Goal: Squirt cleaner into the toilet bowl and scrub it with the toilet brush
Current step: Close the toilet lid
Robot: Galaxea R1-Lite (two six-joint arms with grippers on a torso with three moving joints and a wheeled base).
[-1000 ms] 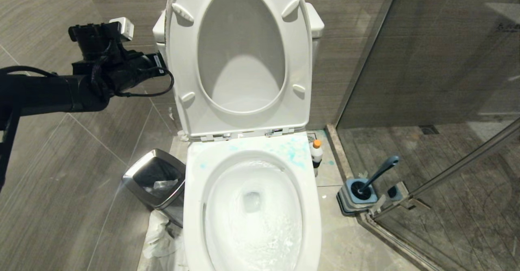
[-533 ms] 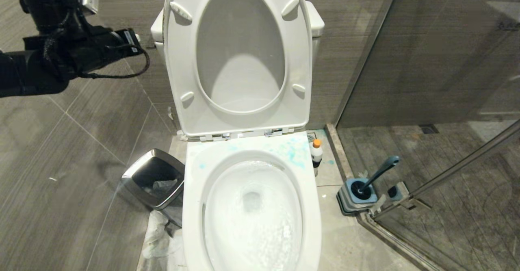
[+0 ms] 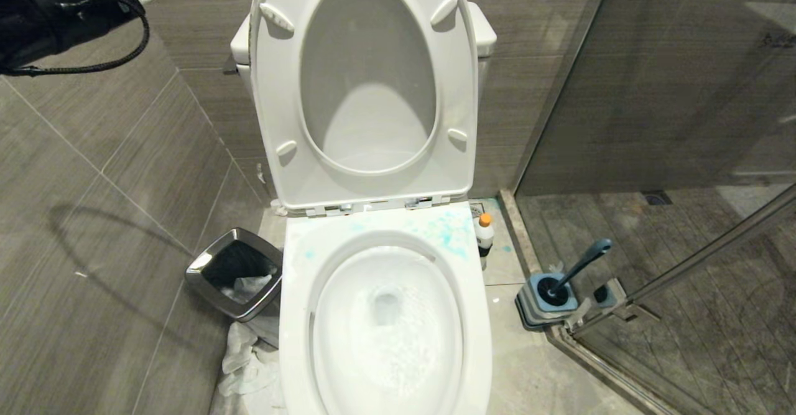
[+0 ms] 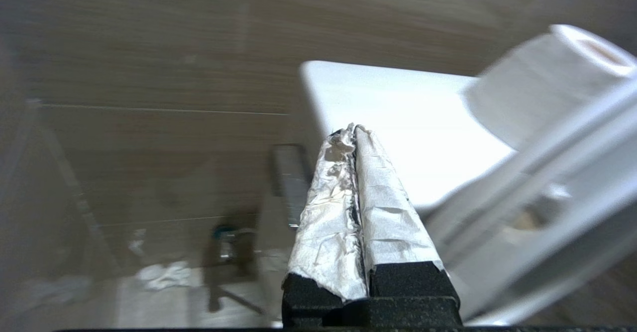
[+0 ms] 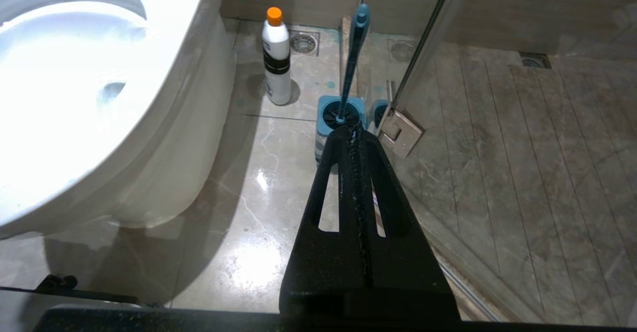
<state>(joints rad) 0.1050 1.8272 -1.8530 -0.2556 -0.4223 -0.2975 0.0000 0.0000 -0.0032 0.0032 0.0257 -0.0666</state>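
Observation:
The toilet bowl [image 3: 295, 315] fills the lower middle of the head view, holding churning water, with teal smears on the back of its rim. The cleaner [image 3: 484, 234], a white bottle with an orange cap, stands on the floor right of the bowl, also in the right wrist view [image 5: 276, 63]. Further right, the toilet brush [image 3: 578, 269] leans in its square blue holder [image 3: 547, 306]. My left arm [image 3: 56, 10] is high at the top left; its paper-wrapped left gripper [image 4: 352, 129] is shut and empty near the cistern [image 4: 398, 118]. My right gripper [image 5: 352, 129] hangs low, shut and empty, short of the brush [image 5: 354, 58].
The seat and lid [image 3: 367, 85] stand raised against the cistern. A steel waste bin [image 3: 235, 272] sits left of the bowl with crumpled white plastic [image 3: 249, 365] below it. A glass shower door [image 3: 684, 259] and its hinge bound the right. A toilet paper roll [image 4: 537, 83] rests on the cistern.
My left arm has swung up and to the left, from beside the raised lid to the top left corner of the head view. The right arm has stayed put.

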